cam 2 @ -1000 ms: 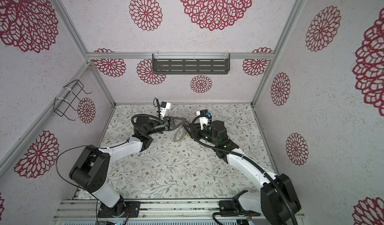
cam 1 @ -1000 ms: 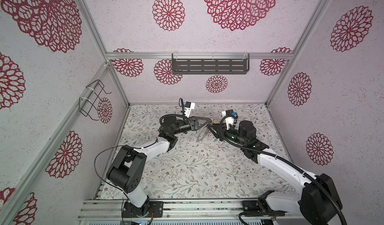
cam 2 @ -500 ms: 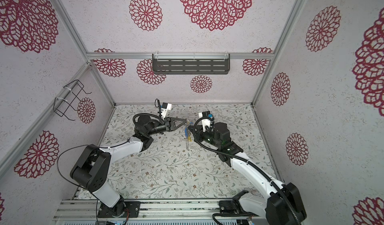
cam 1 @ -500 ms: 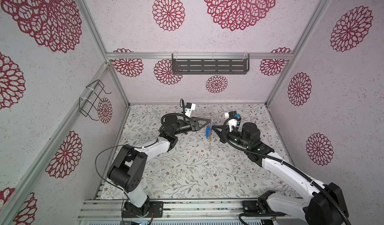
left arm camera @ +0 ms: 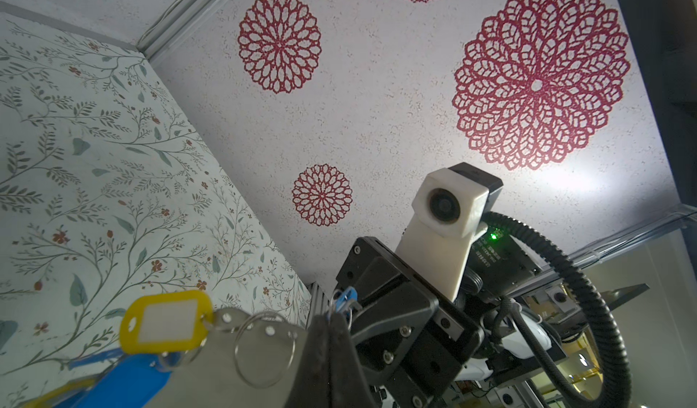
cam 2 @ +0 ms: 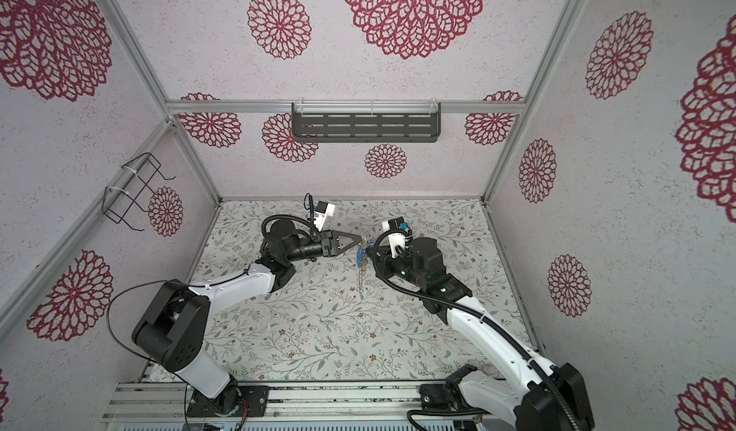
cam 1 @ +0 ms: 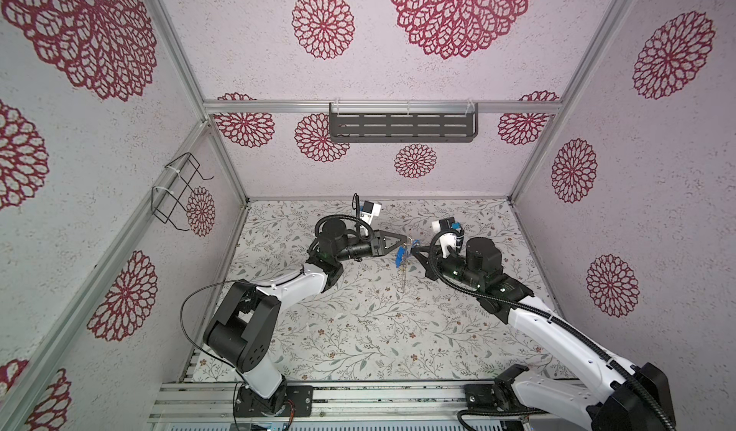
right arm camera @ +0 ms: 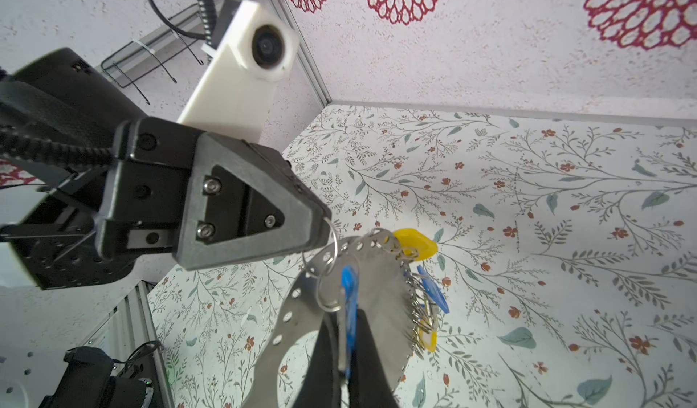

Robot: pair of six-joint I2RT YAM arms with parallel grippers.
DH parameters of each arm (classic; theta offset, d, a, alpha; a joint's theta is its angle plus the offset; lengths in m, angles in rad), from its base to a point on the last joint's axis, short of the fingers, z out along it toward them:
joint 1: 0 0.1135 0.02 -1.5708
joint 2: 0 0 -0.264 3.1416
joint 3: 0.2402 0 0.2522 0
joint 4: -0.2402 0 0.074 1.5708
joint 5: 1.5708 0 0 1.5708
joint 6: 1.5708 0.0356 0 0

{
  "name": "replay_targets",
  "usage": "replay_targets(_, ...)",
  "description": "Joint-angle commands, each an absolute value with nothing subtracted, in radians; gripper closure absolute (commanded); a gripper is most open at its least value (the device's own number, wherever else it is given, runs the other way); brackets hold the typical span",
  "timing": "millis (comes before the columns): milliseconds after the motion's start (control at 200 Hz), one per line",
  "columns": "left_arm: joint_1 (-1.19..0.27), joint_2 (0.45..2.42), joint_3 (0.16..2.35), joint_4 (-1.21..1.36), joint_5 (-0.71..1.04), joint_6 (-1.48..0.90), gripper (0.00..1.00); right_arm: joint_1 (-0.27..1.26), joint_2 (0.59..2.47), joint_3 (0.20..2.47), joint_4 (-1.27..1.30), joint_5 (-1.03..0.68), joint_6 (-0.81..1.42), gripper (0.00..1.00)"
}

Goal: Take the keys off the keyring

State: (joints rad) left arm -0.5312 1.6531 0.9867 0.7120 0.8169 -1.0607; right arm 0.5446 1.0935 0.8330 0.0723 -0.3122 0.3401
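The keyring (right arm camera: 377, 296), a flat grey hoop with holes and a toothed rim, hangs in the air between both grippers in both top views (cam 1: 403, 273) (cam 2: 360, 277). Yellow keys (right arm camera: 413, 246) (left arm camera: 166, 321) and blue ones dangle from it. My left gripper (left arm camera: 333, 317) (cam 1: 406, 241) is shut on a small wire loop (right arm camera: 330, 236) that passes through the hoop. Facing it, my right gripper (right arm camera: 347, 325) (cam 1: 412, 251) is shut on the blue key (right arm camera: 349, 285) hanging from that loop. The two grippers' tips almost touch.
A floral table (cam 1: 378, 321) lies well below the hanging bunch. A grey slotted shelf (cam 1: 402, 127) is fixed to the back wall and a wire basket (cam 1: 175, 192) to the left wall. Patterned walls close in three sides.
My right gripper has shut on the blue key and drawn back a little to the right. The left gripper barely moved, still shut, and the bunch now hangs between them.
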Motion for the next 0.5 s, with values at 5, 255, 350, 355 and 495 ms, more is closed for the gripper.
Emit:
replay_targets(5, -0.531, 1.596, 1.015, 0.559, 0.763, -0.929, 1.0, 0.539, 1.082, 0.943, -0.025, -0.214, 0.31, 1.0)
replay_targets(255, -0.54, 1.563, 1.022, 0.423, 0.72, -0.829, 1.0, 0.54, 1.204, 1.133, -0.301, -0.166, 0.301, 1.0)
replay_targets(350, -0.542, 1.556, 1.036, 0.347, 0.703, -0.779, 1.0, 0.542, 1.24, 1.193, -0.386, -0.151, 0.282, 1.0)
replay_targets(355, -0.542, 1.556, 1.037, 0.342, 0.702, -0.775, 1.0, 0.543, 1.241, 1.195, -0.39, -0.149, 0.281, 1.0)
replay_targets(495, -0.552, 1.55, 1.07, 0.216, 0.673, -0.692, 1.0, 0.556, 1.267, 1.262, -0.463, -0.137, 0.26, 1.0)
